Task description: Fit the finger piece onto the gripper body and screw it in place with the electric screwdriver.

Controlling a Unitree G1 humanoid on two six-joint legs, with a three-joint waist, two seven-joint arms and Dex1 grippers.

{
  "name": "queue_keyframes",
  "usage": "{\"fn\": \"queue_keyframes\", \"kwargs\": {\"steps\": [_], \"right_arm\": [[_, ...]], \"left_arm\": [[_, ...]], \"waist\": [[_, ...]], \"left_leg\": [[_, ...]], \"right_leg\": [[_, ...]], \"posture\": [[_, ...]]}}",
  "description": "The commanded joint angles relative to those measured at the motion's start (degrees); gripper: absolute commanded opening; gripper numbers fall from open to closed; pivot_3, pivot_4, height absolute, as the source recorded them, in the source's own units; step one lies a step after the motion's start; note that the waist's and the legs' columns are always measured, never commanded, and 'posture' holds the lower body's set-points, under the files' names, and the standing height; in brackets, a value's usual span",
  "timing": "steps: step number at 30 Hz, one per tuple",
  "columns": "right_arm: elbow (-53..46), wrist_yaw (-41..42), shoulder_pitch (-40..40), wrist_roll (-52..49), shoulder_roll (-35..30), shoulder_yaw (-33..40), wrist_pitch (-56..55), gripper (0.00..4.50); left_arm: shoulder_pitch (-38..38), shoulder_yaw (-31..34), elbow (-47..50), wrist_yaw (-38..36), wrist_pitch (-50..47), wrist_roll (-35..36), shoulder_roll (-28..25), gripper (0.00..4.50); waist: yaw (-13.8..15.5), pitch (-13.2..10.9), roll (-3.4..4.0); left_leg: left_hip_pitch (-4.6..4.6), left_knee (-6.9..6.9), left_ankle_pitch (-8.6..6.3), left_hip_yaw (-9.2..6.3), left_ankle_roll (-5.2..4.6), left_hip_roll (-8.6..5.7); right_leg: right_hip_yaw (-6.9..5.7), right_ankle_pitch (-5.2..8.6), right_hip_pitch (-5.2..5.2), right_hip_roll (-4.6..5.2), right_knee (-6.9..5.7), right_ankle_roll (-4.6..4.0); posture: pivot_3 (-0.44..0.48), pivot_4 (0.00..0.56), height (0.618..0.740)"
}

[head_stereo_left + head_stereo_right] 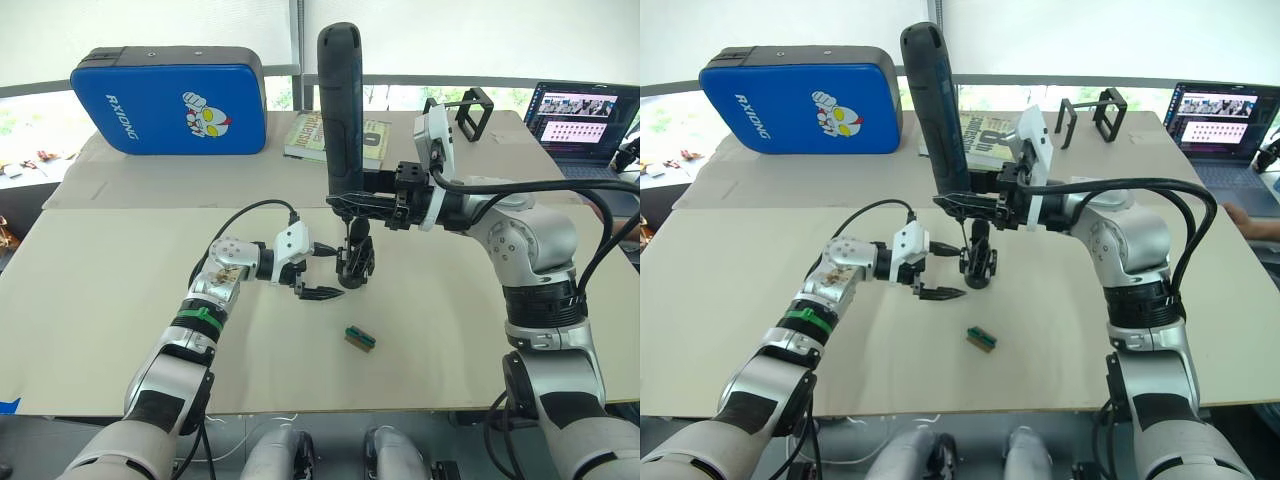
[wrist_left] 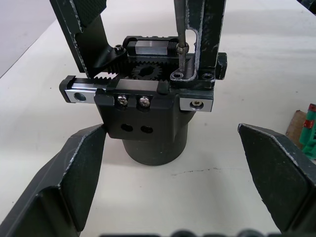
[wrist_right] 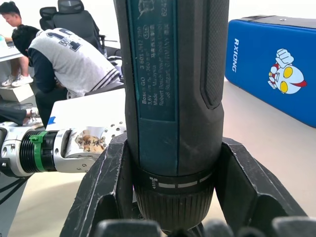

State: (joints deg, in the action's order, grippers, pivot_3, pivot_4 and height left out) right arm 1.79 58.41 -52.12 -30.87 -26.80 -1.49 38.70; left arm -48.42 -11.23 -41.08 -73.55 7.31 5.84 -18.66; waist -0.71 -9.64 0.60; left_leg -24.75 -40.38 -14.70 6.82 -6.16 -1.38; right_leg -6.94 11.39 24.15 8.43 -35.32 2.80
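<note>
the right pincer (image 1: pixel 352 205) is clamped on the upright screwdriver (image 1: pixel 341 105), its bit dropping straight down onto the gripper body (image 1: pixel 355 262); the left pincer (image 1: pixel 322 270), fingers apart, sits just beside that body.

Silver arms — black cables, fingers

Beige desk by a bright window

The desk (image 1: pixel 100 300) stood before a daylit window (image 1: pixel 150 25); a blue case (image 1: pixel 168 100), a book (image 1: pixel 305 135) and a laptop (image 1: pixel 583 118) lay along its far side. Beyond, people (image 3: pixel 69 64) sat hunched near a dark office chair (image 3: pixel 74 10).
</note>
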Motion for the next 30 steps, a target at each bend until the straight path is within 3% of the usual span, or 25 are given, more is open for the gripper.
{"fn": "queue_keyframes", "kwargs": {"steps": [1,30], "right_arm": [[-1.47,0.01,-1.02,-0.44,0.07,1.40,-2.67,1.92],[-1.76,0.06,-0.52,-0.04,0.18,1.03,-2.93,1.92]], "left_arm": [[-0.93,0.43,0.88,-0.24,0.76,0.14,-0.19,4.50],[-0.65,0.40,1.34,-0.05,0.78,0.14,-0.15,4.50]], "waist": [[0.00,0.00,0.00],[0.00,0.00,0.00]], "left_leg": [[0.00,0.00,0.00,0.00,0.00,0.00],[0.00,0.00,0.00,0.00,0.00,0.00]], "right_leg": [[0.00,0.00,0.00,0.00,0.00,0.00],[0.00,0.00,0.00,0.00,0.00,0.00]], "posture": [[0.000,0.150,0.740],[0.000,0.150,0.740]]}}
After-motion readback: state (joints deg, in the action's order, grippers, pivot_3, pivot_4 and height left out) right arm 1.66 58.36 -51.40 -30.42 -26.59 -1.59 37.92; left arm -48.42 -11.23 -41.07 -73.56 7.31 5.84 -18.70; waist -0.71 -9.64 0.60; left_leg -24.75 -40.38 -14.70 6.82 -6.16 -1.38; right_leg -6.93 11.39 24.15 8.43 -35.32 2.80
